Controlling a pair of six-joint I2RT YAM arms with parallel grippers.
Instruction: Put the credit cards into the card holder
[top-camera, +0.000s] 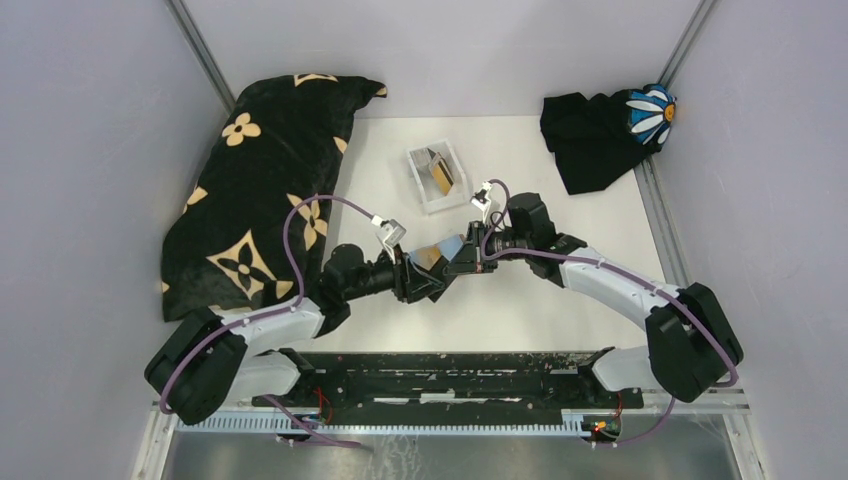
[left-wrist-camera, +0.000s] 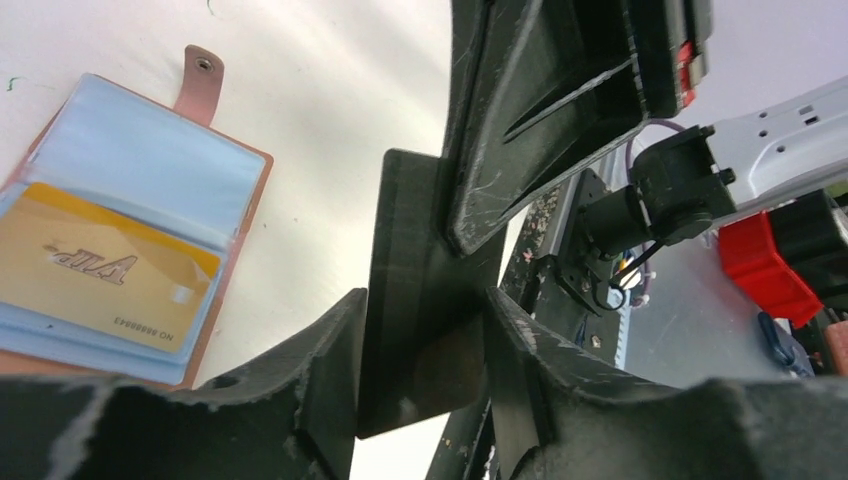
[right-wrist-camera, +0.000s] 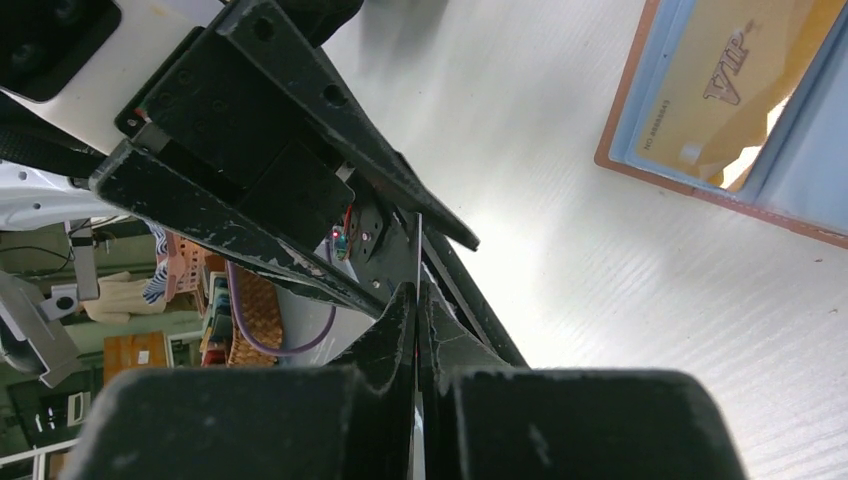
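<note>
The tan card holder (left-wrist-camera: 232, 250) lies open on the white table, and a gold credit card (left-wrist-camera: 100, 270) sits in one of its clear slots. The right wrist view shows the holder (right-wrist-camera: 700, 192) and the gold card (right-wrist-camera: 715, 90) at the upper right. Both grippers meet well above the table beside it. My right gripper (right-wrist-camera: 417, 292) is shut on a dark credit card (left-wrist-camera: 420, 250), which looks like a thin edge-on line from that wrist. My left gripper (left-wrist-camera: 425, 300) spans the same card's width, and both fingers touch its edges. From above, the two grippers (top-camera: 445, 265) partly cover the holder (top-camera: 432, 256).
A small white tray (top-camera: 420, 185) with more cards in it stands just behind the grippers. A black flower-patterned cushion (top-camera: 260, 190) fills the left side. A black cloth with a daisy (top-camera: 600, 135) lies at the back right. Walls close in on both sides.
</note>
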